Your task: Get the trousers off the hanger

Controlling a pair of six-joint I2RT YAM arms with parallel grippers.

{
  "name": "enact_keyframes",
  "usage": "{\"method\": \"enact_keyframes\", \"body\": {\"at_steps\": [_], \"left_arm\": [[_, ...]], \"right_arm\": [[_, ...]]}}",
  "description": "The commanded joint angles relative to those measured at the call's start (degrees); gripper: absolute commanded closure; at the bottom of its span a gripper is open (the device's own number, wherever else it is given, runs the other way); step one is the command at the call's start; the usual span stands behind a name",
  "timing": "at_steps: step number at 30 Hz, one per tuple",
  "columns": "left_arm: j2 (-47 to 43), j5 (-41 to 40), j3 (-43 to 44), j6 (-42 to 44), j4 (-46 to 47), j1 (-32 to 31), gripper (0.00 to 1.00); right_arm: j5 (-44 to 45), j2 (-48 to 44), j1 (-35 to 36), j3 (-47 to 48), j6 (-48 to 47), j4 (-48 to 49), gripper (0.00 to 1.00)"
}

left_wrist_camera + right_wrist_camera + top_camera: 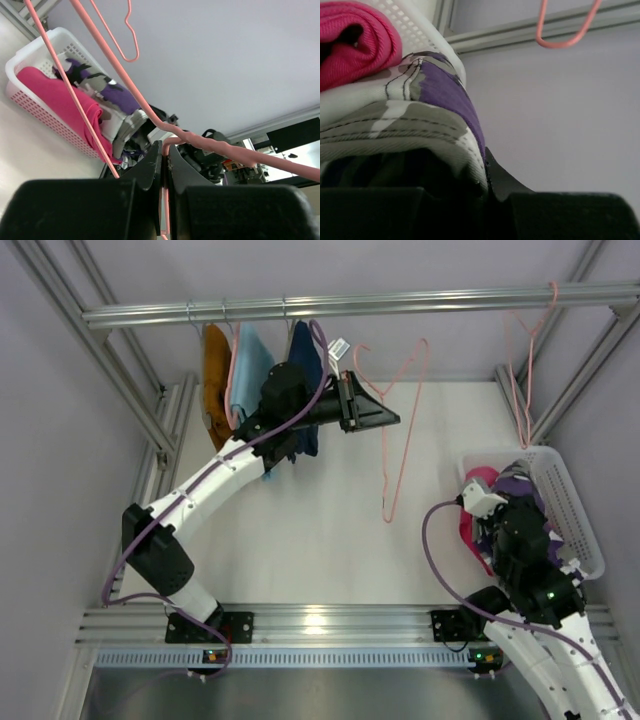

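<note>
Pink hanger (210, 144) sits pinched in the left end effector (164, 152). Right end effector (480, 182), gripping patterned trousers (420, 120), should release over the basket (578, 515)

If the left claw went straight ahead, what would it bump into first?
The pink hanger pinched in the left gripper; beyond it probably only the grey wall, depth unclear.

2 trousers lie bunched in the white basket (582, 515) at the right. The plain magenta-pink pair (478, 483) sits at its left side and spills over the rim. The navy patterned pair (516, 483), white and purple, touches it on the right. The pink wire hanger (220, 148) hangs bare at centre.
</note>
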Motion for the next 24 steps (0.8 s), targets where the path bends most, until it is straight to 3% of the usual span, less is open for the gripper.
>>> {"method": "enact_keyframes", "body": {"at_steps": [1,2,3,5,6,9,12,14,17,19,24], "left_arm": [[-2.0,0.7,3.5,-0.2,3.6,0.1,1.00],[-2.2,0.5,3.6,0.2,3.3,0.1,1.00],[-2.4,0.5,3.6,1.2,2.8,0.1,1.00],[-3.3,0.3,3.4,2.4,1.4,0.1,1.00],[-3.5,0.2,3.4,3.2,1.1,0.1,1.00],[-4.2,0.0,2.6,3.9,0.4,0.1,1.00],[-4.2,-0.2,2.0,4.5,-0.3,0.1,1.00],[-4.0,-0.2,1.8,5.0,-0.8,0.1,1.00],[-3.8,-1.7,2.0,6.6,-2.4,0.1,1.00],[-3.5,-4.1,2.2,7.4,-4.0,0.0,1.00],[-2.6,-10.9,4.0,8.3,-10.5,-0.5,1.00]], "right_arm": [[-3.4,0.7,0.1,-2.6,2.2,12.1,0.97],[-3.9,1.4,0.1,-3.5,3.4,11.8,0.90],[-4.6,2.1,0.1,-3.4,4.4,8.8,0.70],[-6.8,2.7,0.1,-1.6,8.6,5.3,0.49],[-7.8,2.4,0.1,-0.3,9.9,3.1,0.29],[-12.4,0.0,0.2,8.5,15.3,-4.9,0.09],[-21.1,-0.5,0.1,21.9,21.3,-12.5,0.04],[-25.1,1.6,0.1,32.8,26.2,-18.1,0.04],[-31.9,4.1,0.0,42.2,32.5,-18.8,0.08],[-39.3,6.4,-1.2,44.6,37.7,-18.2,0.19],[-59.7,10.2,-1.2,41.5,53.4,-8.5,0.30]]}}
